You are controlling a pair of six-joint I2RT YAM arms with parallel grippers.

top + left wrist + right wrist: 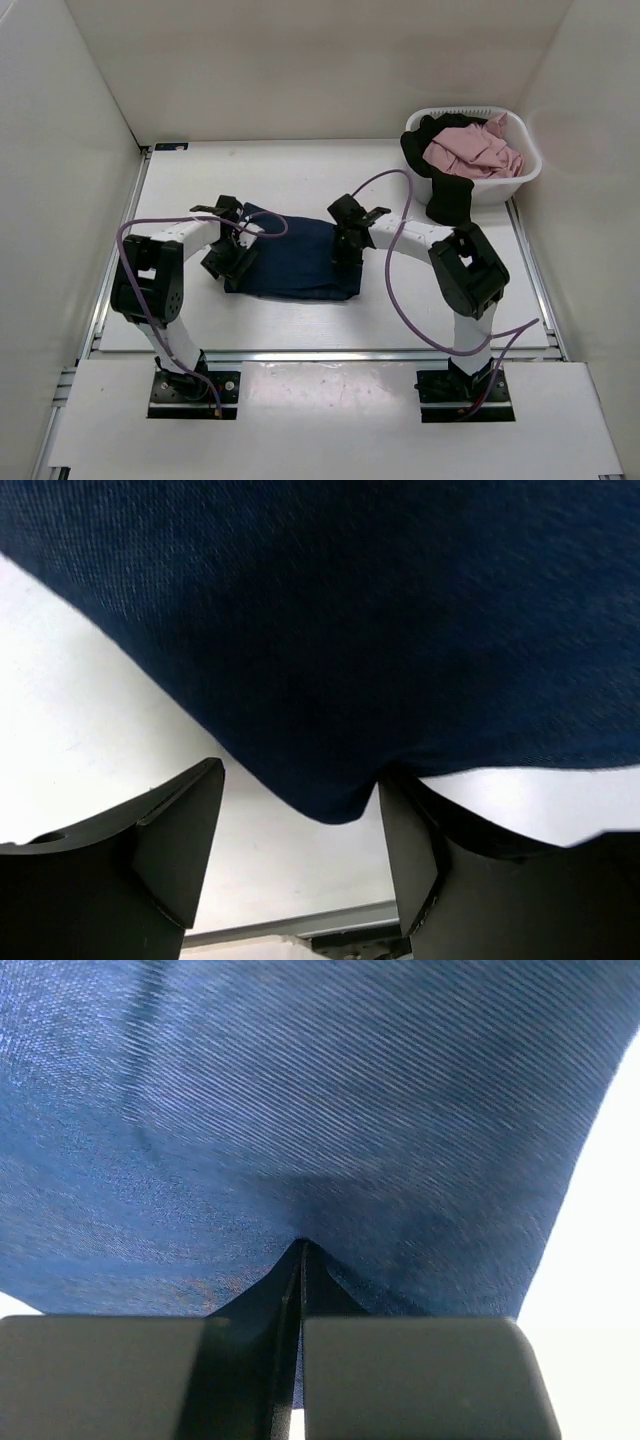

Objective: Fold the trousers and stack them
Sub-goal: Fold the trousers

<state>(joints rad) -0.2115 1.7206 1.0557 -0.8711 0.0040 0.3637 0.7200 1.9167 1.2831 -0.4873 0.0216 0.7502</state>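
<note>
Top external view: at the left, the left gripper (228,255) is set against the left edge of the trousers (295,258). They are laid as a folded dark navy rectangle on the white table (300,170), between the two arms. In the left wrist view, the left gripper (300,775) is seen with its fingers (180,840) held well apart. A rounded corner of the trousers (350,630) is placed between them, close against the right-hand finger, and nothing is clamped.

At the right edge of the cloth the right gripper (348,235) is found. In the right wrist view its fingers (400,1380) are pressed together, and the denim of the trousers (320,1110) lies under the tips of the right gripper (301,1248).

Farther right, at the far corner of the table, a white basket (520,180) is stood, well apart from the trousers. A pink garment (470,150) is heaped in it, and a black garment (448,200) is draped over its near rim.
</note>
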